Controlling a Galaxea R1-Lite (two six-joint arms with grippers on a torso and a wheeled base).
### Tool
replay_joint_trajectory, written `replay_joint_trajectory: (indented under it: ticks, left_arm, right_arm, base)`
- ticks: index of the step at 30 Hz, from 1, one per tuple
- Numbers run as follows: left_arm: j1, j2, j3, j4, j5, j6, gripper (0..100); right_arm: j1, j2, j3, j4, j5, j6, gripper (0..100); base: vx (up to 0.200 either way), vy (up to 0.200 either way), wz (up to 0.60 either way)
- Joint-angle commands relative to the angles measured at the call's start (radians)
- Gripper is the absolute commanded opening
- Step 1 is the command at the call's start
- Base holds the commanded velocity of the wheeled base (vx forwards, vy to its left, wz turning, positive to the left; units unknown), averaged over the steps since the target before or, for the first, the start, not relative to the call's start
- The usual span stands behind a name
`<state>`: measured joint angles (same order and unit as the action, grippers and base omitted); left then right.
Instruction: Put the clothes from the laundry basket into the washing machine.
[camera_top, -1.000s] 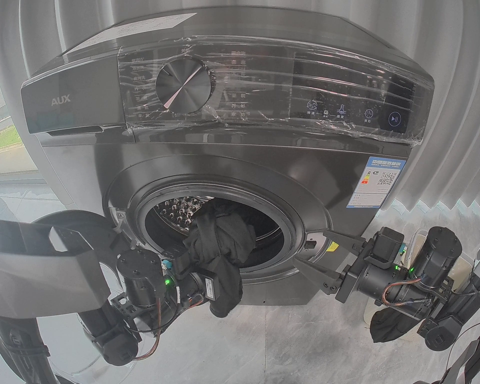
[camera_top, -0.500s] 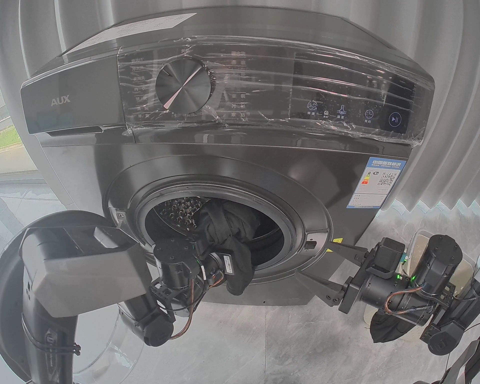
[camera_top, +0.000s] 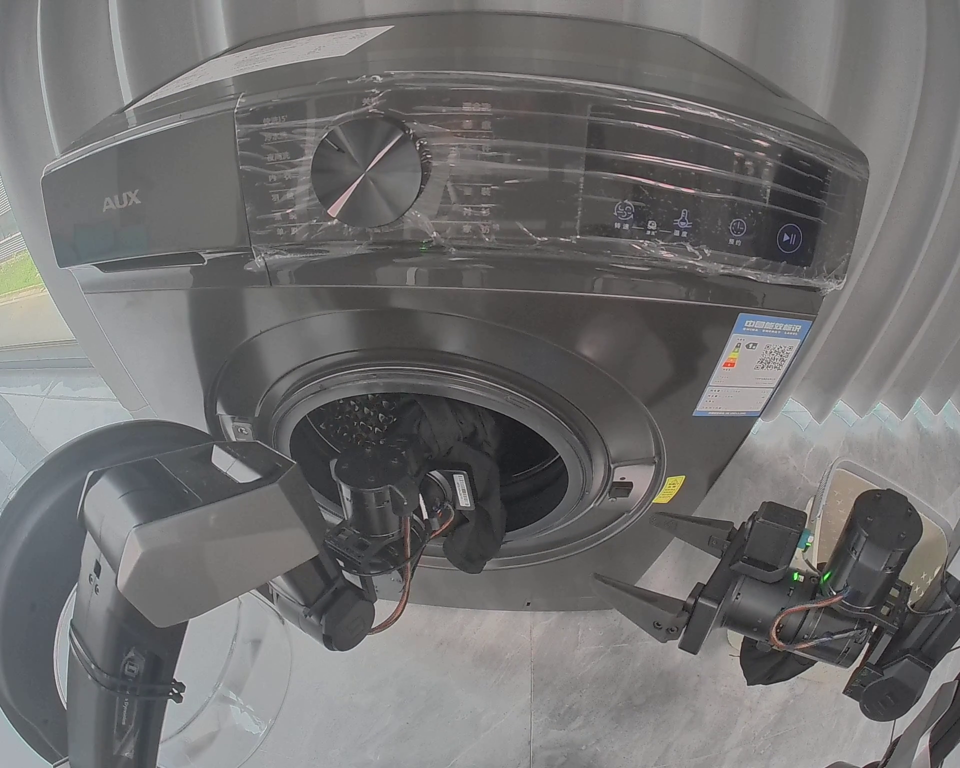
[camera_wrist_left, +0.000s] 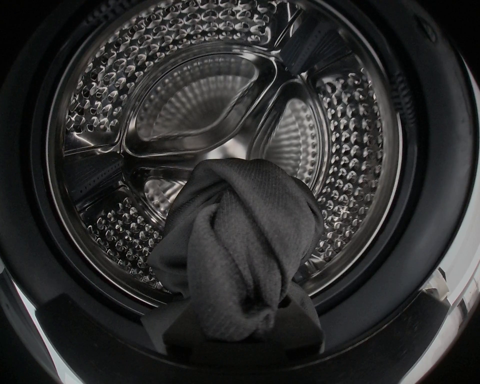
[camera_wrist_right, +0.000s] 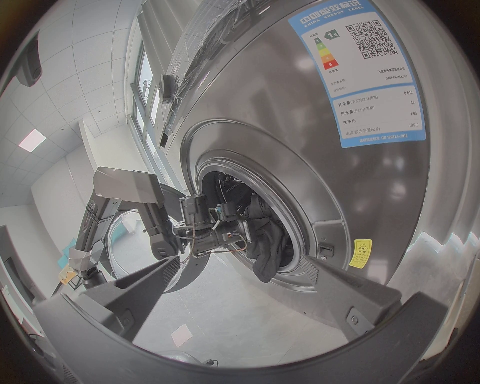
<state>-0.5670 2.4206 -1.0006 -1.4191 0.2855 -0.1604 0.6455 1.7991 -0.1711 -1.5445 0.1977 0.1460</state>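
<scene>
The grey washing machine (camera_top: 480, 300) has its round door (camera_top: 35, 520) swung open to the left. My left gripper (camera_wrist_left: 240, 325) is at the mouth of the steel drum (camera_wrist_left: 200, 100), shut on a bunched black garment (camera_wrist_left: 240, 240). The garment (camera_top: 470, 500) drapes over the lower rim of the opening and hides the fingers. My right gripper (camera_top: 655, 562) hangs open and empty, low and right of the opening, in front of the white laundry basket (camera_top: 935, 505). A dark piece of clothing (camera_top: 765, 665) shows below that arm.
Grey tiled floor (camera_top: 520, 690) lies in front of the machine. A pleated curtain (camera_top: 900, 330) hangs behind on the right. The control panel with its dial (camera_top: 365, 170) is above the opening. The open door stands beside my left arm.
My left arm has carried the black garment down and right, from outside the door opening into the drum's mouth. My right gripper has sunk a little and stays open.
</scene>
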Motion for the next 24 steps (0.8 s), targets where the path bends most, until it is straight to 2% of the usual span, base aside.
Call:
replay_joint_trajectory:
  ticks: [1,4,7,9,10,12,13,24]
  left_arm:
    - [0.006,0.037,-0.072,0.049,0.030,0.005,0]
    - [0.007,0.058,-0.125,0.078,0.037,0.004,0]
    - [0.021,0.104,-0.239,0.141,0.037,0.004,0]
    - [0.022,0.112,-0.257,0.151,0.037,0.004,0]
    - [0.036,0.141,-0.326,0.186,0.037,0.005,0]
    - [0.042,0.153,-0.360,0.201,0.038,0.005,0]
    - [0.045,0.186,-0.451,0.233,0.043,0.007,0]
    - [0.076,0.261,-0.750,0.391,0.052,0.009,0]
  right_arm:
    - [0.009,0.005,0.008,0.000,0.000,0.000,100]
    - [0.009,0.006,0.010,0.001,0.000,0.000,100]
    - [0.019,0.009,0.016,0.000,0.000,0.000,100]
    - [0.019,0.009,0.016,0.000,0.000,0.000,100]
    - [0.020,0.008,0.018,0.000,0.000,0.000,100]
    - [0.019,0.008,0.018,0.000,0.000,0.000,100]
    - [0.019,0.008,0.019,0.000,0.000,0.000,100]
    - [0.019,0.008,0.027,-0.002,0.000,-0.002,100]
  base:
    - [0.000,0.000,0.00]
    - [0.000,0.000,0.00]
    - [0.000,0.000,0.00]
    - [0.000,0.000,0.00]
    - [0.000,0.000,0.00]
    - [0.000,0.000,0.00]
    - [0.000,0.000,0.00]
    - [0.000,0.000,0.00]
